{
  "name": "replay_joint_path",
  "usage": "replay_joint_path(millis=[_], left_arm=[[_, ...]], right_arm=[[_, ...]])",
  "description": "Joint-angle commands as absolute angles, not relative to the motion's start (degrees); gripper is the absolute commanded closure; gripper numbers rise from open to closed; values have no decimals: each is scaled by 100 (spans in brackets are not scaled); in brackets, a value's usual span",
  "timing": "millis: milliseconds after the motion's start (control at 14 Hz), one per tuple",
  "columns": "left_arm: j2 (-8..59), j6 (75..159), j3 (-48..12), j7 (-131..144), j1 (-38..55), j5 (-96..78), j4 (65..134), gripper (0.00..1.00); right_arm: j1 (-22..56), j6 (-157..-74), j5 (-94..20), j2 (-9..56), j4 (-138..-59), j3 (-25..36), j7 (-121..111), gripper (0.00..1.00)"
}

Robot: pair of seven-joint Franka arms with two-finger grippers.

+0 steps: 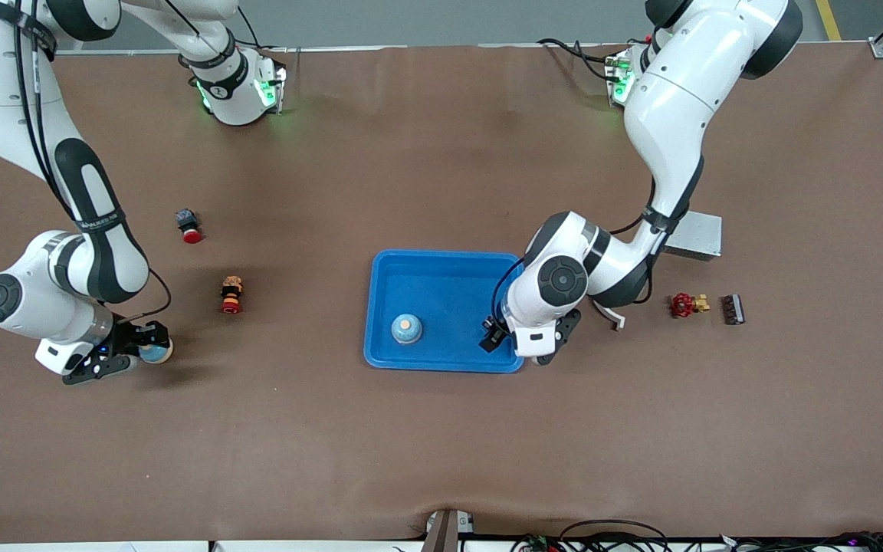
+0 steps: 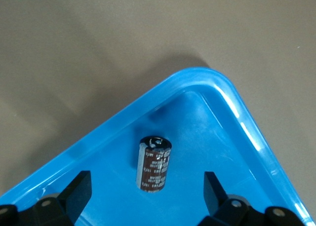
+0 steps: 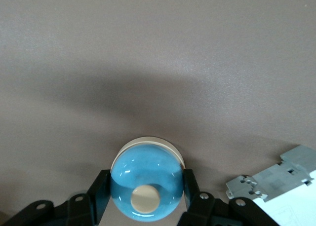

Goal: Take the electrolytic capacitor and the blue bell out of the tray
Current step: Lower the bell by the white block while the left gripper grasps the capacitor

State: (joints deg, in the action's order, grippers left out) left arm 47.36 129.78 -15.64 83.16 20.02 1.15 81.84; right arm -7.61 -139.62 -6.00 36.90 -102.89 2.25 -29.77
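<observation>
Glossy white arms with black joint bands, black cables, black fingers [image 2: 76, 194] and green-lit bases.

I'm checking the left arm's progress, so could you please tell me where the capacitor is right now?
The capacitor lies in the blue tray, in the corner toward the left arm's end nearest the front camera, between the open fingers of the left hand.

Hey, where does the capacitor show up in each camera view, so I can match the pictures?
Front view: not visible; the left gripper hides that corner of the blue tray.
Left wrist view: capacitor lies in the tray's corner, between the open fingers, untouched.
Right wrist view: not in it; only the bell in the right gripper.
Shared landmark: the blue tray, seen in the front and left wrist views.
</observation>
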Motion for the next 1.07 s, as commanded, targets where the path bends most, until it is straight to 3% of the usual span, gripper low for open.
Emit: replay_joint_path(millis=[0, 71, 143, 356, 713, 998], left_arm=[[4939, 13192, -1512, 8446, 2074, 237, 8033, 0], [4966, 13227, -1512, 8446, 2083, 237, 8033, 0], [4975, 13288, -1512, 8446, 2118, 246, 8033, 0], [5080, 13508, -1477, 8446, 2206, 246, 8033, 0], [5150, 13518, -1407, 8446, 2268, 246, 8042, 0], [5168, 13518, -1318, 8446, 2303, 246, 8042, 0]], right_arm=[[-835, -13940, -729, 3797, -10143, 132, -3068, 100], [-818, -13948, -721, 3797, -10134, 132, -3059, 19], [-852, -13948, -729, 3806, -10116, 132, -3059, 0], [-844, -13835, -721, 3771, -9907, 132, -3050, 0], [-572, -12422, -651, 3692, -9072, 132, -2437, 0], [-185, -11735, -676, 3226, -9044, 106, -1434, 0]])
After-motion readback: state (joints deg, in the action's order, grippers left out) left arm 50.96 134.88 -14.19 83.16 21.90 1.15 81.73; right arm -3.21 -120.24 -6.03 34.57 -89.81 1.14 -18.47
